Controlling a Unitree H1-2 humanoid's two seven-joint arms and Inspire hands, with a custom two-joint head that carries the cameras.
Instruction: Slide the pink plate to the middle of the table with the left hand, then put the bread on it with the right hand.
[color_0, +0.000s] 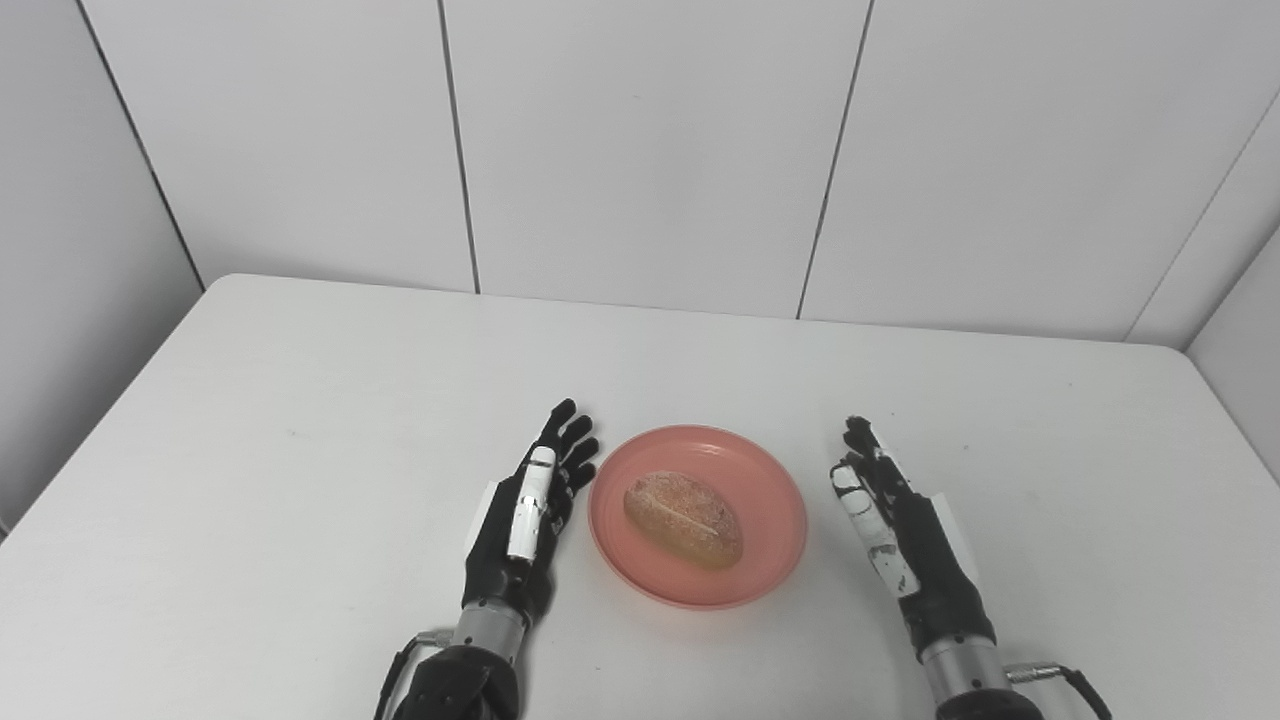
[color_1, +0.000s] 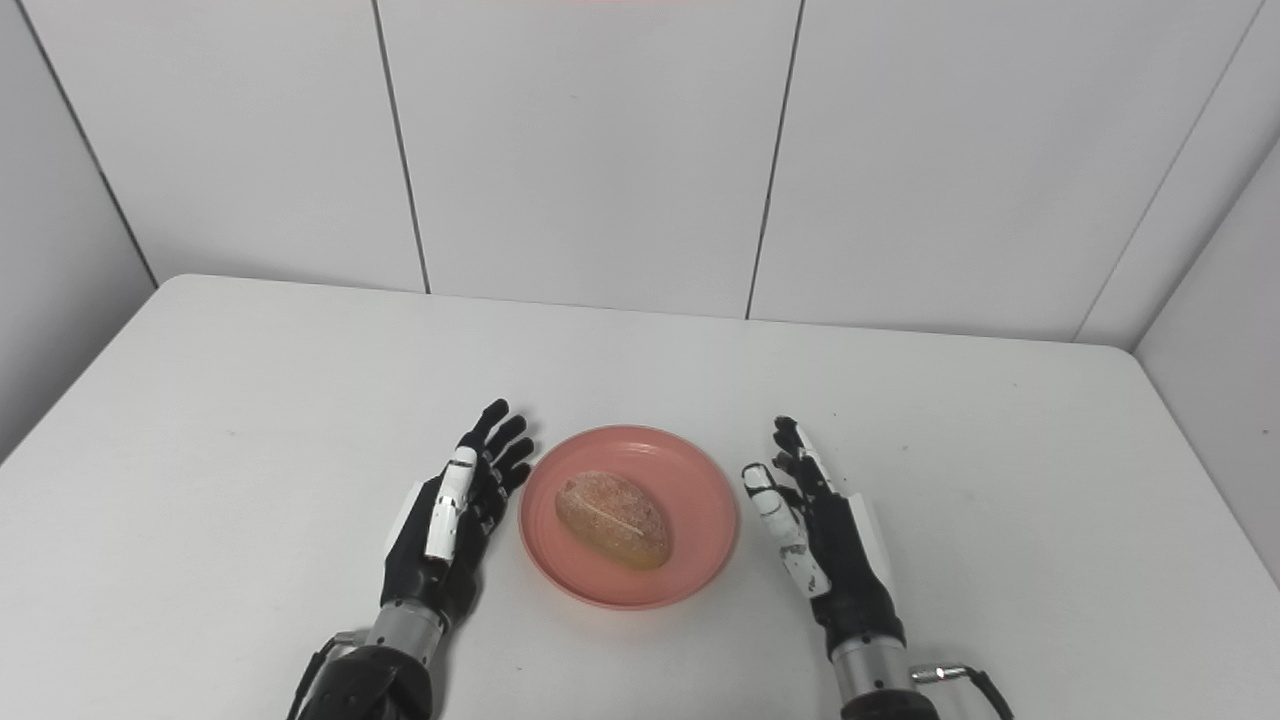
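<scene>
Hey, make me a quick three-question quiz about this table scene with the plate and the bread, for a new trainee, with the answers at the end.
1. True or false: the bread lies on the pink plate.
2. Which hand is holding something? A) left hand B) right hand C) neither
3. Fill in: the plate sits ______ the two hands on the table.

Key:
1. True. The bread rests inside the plate.
2. C. Both hands are open, with fingers extended, one on each side of the plate.
3. Between. The left hand is close beside the plate's left rim; the right hand stands apart from its right rim.
</scene>
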